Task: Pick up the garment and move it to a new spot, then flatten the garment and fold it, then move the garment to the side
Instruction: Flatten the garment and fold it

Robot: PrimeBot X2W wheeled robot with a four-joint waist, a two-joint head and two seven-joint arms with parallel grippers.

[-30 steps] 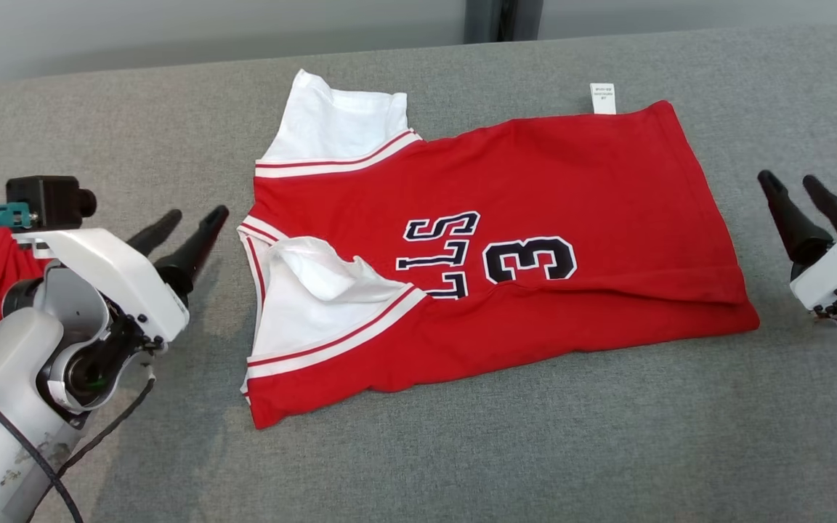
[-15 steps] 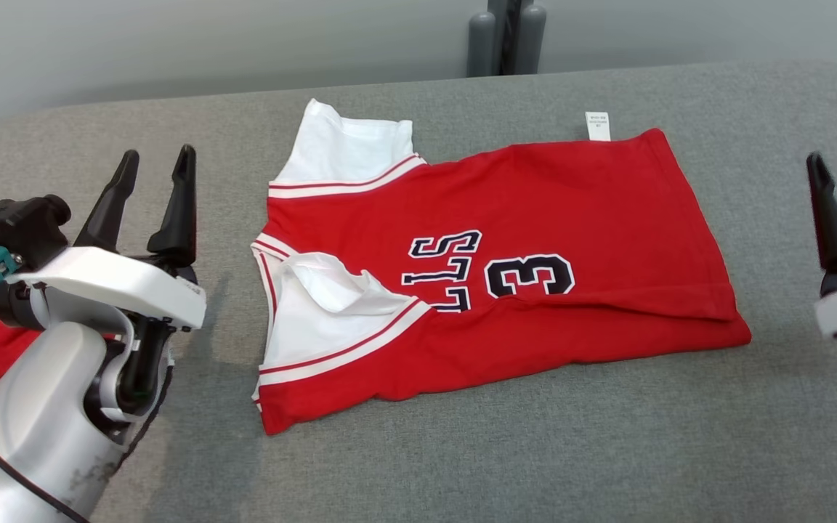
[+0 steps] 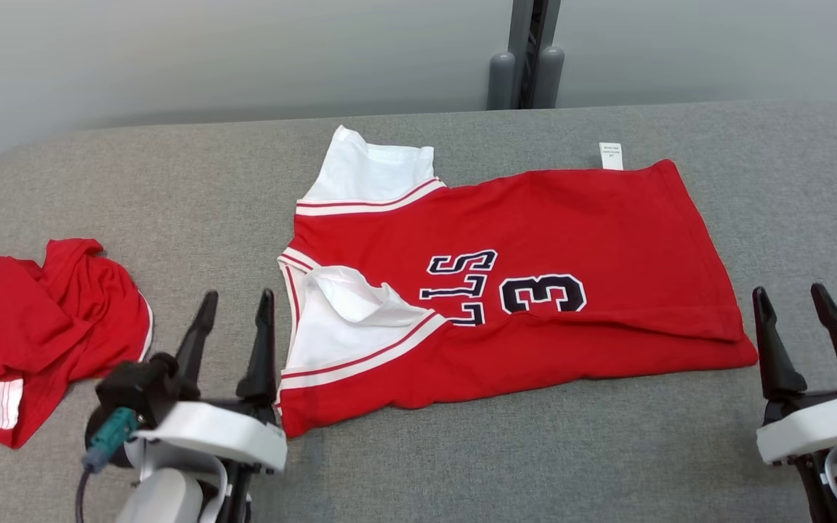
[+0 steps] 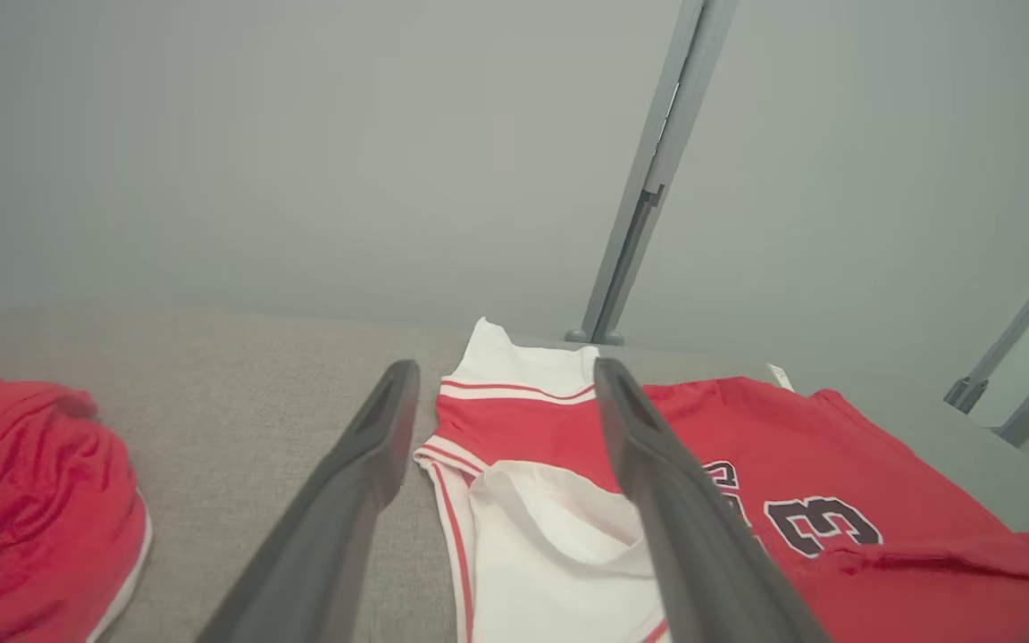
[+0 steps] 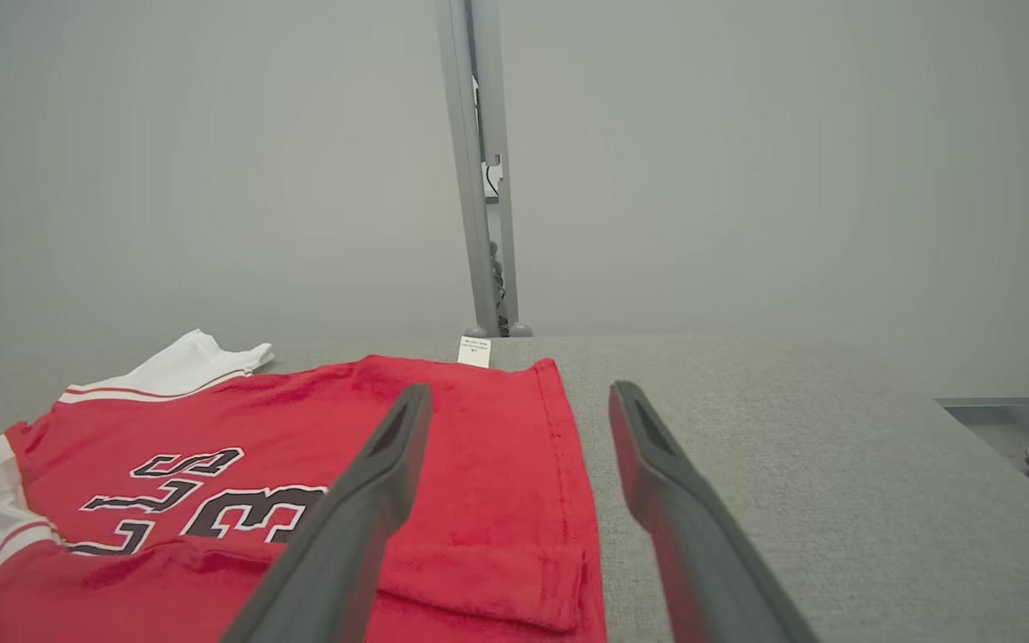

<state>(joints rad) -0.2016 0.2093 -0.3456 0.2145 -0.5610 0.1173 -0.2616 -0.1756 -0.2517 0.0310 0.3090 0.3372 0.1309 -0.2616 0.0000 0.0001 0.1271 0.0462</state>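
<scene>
At the far left of the grey cloth-covered desk point(image 3: 462, 465) lies a crumpled red garment point(image 3: 41, 327) with a white-and-red trimmed edge, well apart from everything else. Next comes the left tool point(image 3: 238, 293), its two dark fingers spread wide and holding nothing. It hovers just beside the shoulder end of the jersey point(image 3: 535, 225).

The jersey is red and sleeveless, and it lies flat across the middle of the desk with its neck end toward the left. White lining shows at the armholes, which are edged in white and red stripes. A long fold runs along its near edge. Dark letters outlined in white read "LLS", with the first letter partly tucked under the fold, and beside them is the number "3". Both appear sideways in the head view.

A small white tag point(image 3: 611, 155) sticks out at the far hem; its print is too small to read. At the far right, the right tool point(image 3: 787, 289) also stands spread and empty, just past the hem corner.
</scene>
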